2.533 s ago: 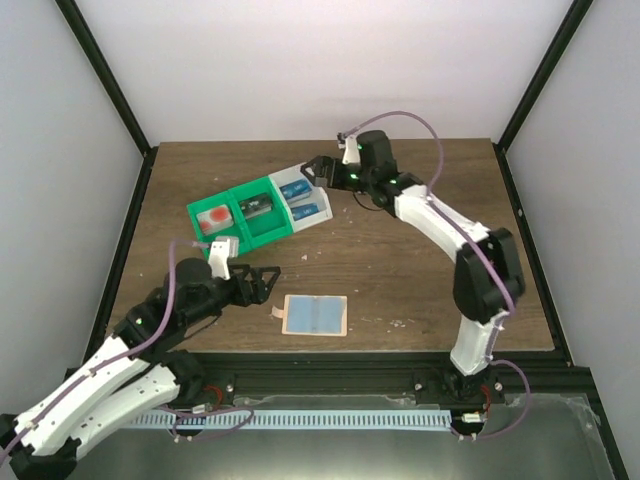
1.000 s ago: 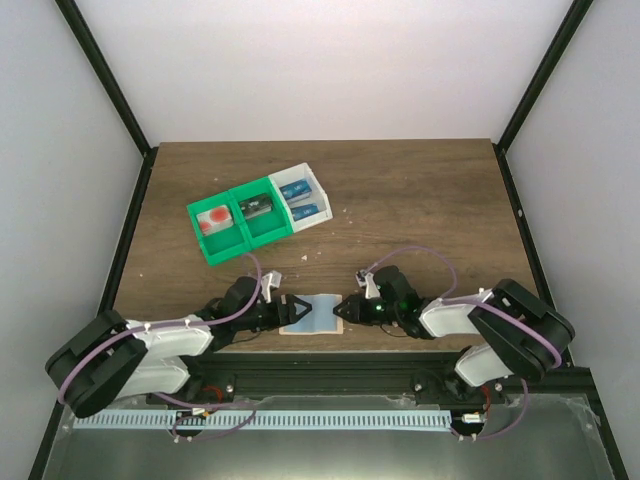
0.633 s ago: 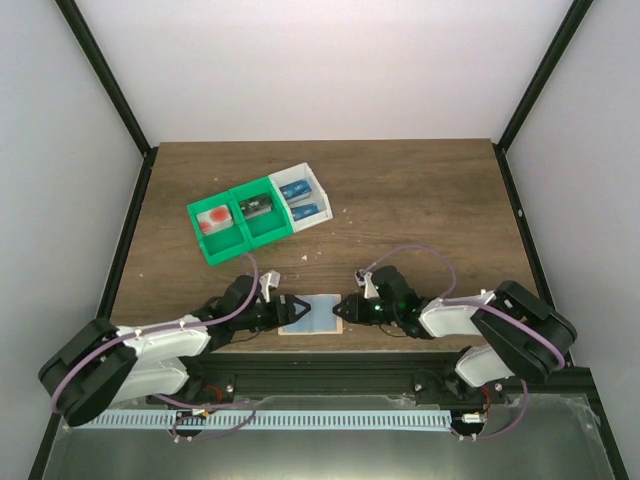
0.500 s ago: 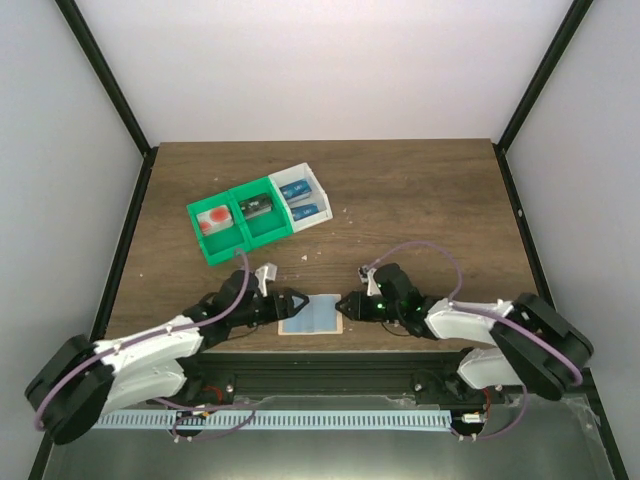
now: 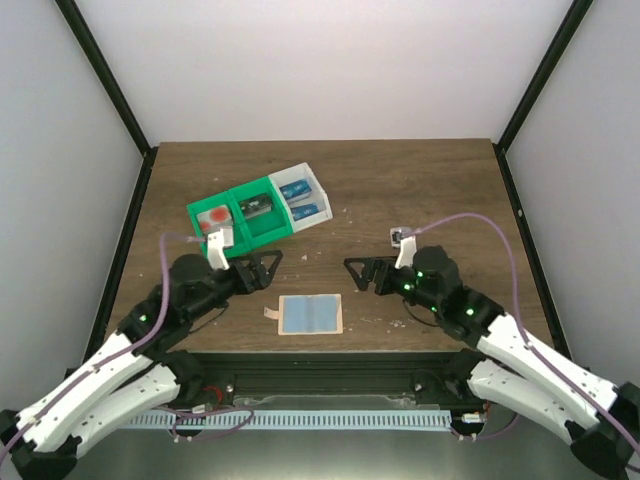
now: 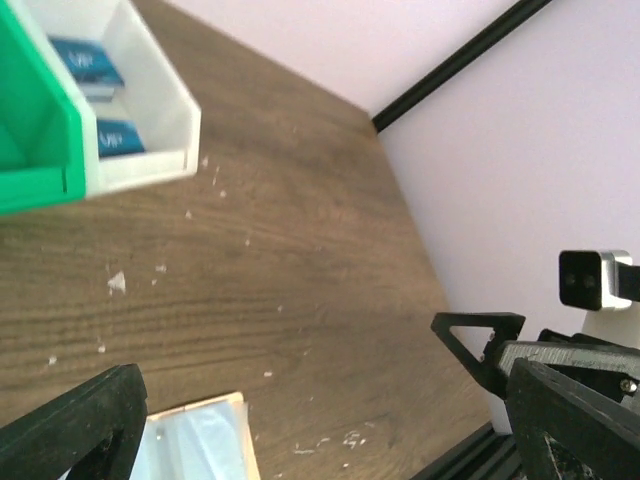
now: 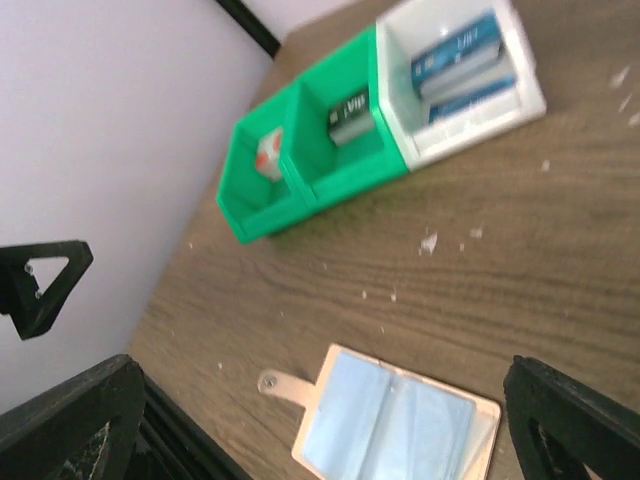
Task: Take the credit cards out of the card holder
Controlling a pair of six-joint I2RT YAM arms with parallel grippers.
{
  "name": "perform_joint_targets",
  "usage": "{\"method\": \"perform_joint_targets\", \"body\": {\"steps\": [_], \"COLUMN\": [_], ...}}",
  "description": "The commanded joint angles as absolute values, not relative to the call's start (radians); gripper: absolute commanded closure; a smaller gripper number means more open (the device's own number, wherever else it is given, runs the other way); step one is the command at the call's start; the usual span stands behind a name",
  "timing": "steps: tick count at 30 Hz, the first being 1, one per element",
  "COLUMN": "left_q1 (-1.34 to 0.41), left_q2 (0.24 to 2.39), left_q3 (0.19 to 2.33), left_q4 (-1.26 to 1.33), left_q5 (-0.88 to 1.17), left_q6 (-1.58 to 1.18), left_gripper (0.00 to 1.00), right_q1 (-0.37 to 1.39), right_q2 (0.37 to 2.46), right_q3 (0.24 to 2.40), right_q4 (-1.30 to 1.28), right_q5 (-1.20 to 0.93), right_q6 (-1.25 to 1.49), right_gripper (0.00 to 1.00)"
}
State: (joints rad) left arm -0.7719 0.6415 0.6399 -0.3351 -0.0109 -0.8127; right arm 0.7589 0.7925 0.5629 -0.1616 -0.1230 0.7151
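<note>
Top external: your left claw (image 5: 267, 272) and right claw (image 5: 353, 274) back off, both released; flat blue-grey folding card holder (image 5: 310, 315) looks emptied.

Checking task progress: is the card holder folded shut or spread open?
Spread open: the card holder lies flat, both panels and centre crease showing.

Top cam sits high at the near edge, looking down over the whole table (image 5: 420, 190). Both wrist cams hover low, angled across it. All three catch the card holder (image 5: 311, 315) and white bin (image 5: 300, 200).
</note>
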Motion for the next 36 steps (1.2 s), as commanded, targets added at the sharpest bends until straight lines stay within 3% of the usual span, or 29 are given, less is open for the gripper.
{"method": "perform_joint_targets", "body": {"steps": [1,12,36], "left_q1": [-0.768,-0.768,-0.767], "left_q2": [0.580,0.441,0.416], "left_q3": [0.727,0.762,0.686], "left_q4": [-0.467,-0.443,-0.400], "left_q5": [-0.090,-0.053,-0.031], "left_q6": [-0.753,-0.731,-0.747], "left_gripper": [0.00,0.00,0.00], "right_q1": [0.762,0.763,0.763], "right_q2": [0.700,0.569,0.543], "right_q3": [0.670,0.725,0.712], "right_q4": [-0.348,-0.422,-0.367], "right_q5": [0.006,0.046,0.023], "right_q6": [0.676,0.712,0.729], "right_gripper": [0.00,0.00,0.00]}}
